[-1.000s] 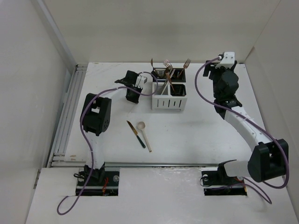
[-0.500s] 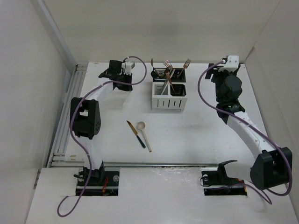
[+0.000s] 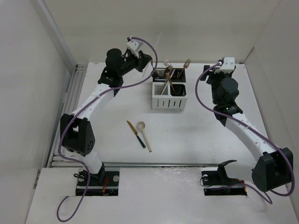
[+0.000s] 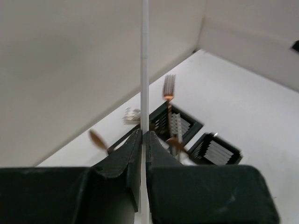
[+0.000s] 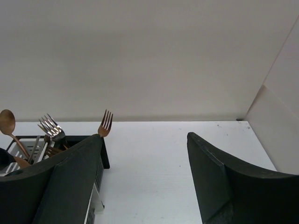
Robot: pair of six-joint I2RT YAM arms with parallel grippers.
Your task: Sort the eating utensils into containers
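Observation:
My left gripper (image 3: pixel 148 60) is raised at the back left of the caddy (image 3: pixel 169 96). In the left wrist view it (image 4: pixel 144 134) is shut on a pale thin chopstick (image 4: pixel 145 70) that stands straight up past the fingertips, above the caddy's black compartments (image 4: pixel 216 148). Forks and copper spoons (image 3: pixel 168 74) stand in the caddy. A copper knife with a dark handle (image 3: pixel 136 134) and a pale spoon (image 3: pixel 145 136) lie on the table in front. My right gripper (image 3: pixel 209 77) is open and empty to the right of the caddy, and shows open in its wrist view (image 5: pixel 145 154).
White walls enclose the table at the back and on both sides. A metal rail (image 3: pixel 65 116) runs along the left edge. In the right wrist view a copper fork (image 5: pixel 105 123), a silver fork (image 5: pixel 50 127) and a copper spoon (image 5: pixel 7 122) stick up from the caddy.
My left arm has swung from the table left of the caddy up and to the right, to above its back left corner. My right arm has shifted slightly.

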